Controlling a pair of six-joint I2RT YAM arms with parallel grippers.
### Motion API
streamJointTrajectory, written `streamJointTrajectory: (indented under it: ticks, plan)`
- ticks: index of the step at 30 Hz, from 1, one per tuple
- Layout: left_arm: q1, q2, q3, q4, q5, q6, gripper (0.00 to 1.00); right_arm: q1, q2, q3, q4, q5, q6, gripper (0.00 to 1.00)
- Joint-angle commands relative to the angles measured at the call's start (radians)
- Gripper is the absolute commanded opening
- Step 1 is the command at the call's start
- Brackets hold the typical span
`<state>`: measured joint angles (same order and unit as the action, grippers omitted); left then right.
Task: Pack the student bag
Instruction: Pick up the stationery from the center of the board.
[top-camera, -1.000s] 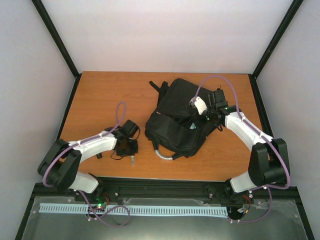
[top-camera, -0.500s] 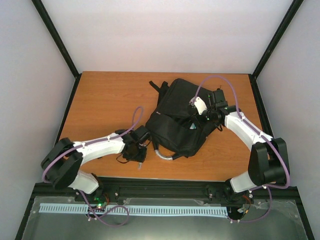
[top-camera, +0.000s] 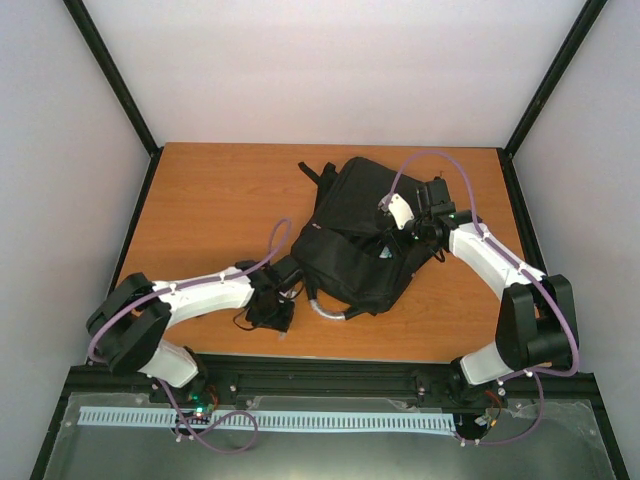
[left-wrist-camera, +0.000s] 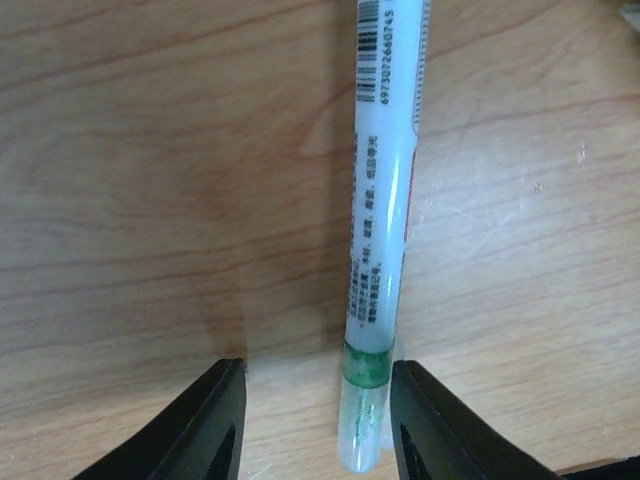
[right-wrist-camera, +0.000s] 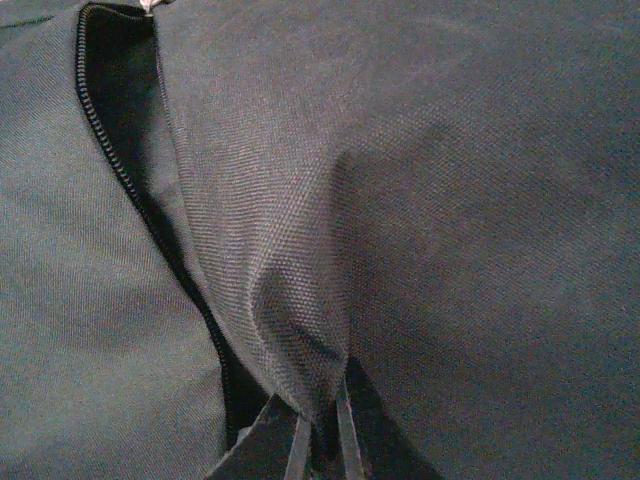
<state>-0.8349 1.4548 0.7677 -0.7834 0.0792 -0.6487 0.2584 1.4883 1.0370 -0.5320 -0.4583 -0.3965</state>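
Observation:
The student bag (top-camera: 360, 235), black fabric, lies on the table right of centre, its grey handle loop (top-camera: 328, 310) toward the near edge. My right gripper (right-wrist-camera: 322, 440) is shut on a pinched fold of the student bag's fabric (right-wrist-camera: 300, 330), right beside an open zip (right-wrist-camera: 150, 210); from above it sits on the bag's right side (top-camera: 398, 238). My left gripper (left-wrist-camera: 318, 425) is open, low over the wood near the front edge (top-camera: 272, 312). A white pen (left-wrist-camera: 382, 250) with a green band lies flat between its fingers, close to the right finger (left-wrist-camera: 435, 425).
The wooden table (top-camera: 210, 200) is bounded by black frame posts and white walls. A black strap (top-camera: 318, 175) trails off the bag's far left corner. The left arm's purple cable (top-camera: 275, 240) loops above its wrist.
My left arm has moved right along the near edge toward the bag, and its jaws have opened around the pen. The right arm and bag have not moved.

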Motion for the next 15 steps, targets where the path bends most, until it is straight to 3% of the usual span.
streamJointTrajectory:
  ticks: [1, 10, 15]
  plan:
    - [-0.013, 0.039, 0.051, -0.007, -0.006, 0.034, 0.40, -0.005, -0.002, 0.030, 0.016, -0.028, -0.005, 0.03]
    - [-0.013, 0.097, 0.071, 0.025, -0.020, 0.037, 0.35, -0.005, 0.005, 0.031, 0.015, -0.029, -0.007, 0.03]
    - [-0.013, 0.136, 0.097, 0.037, -0.063, 0.042, 0.27, -0.005, 0.006, 0.030, 0.013, -0.029, -0.009, 0.03]
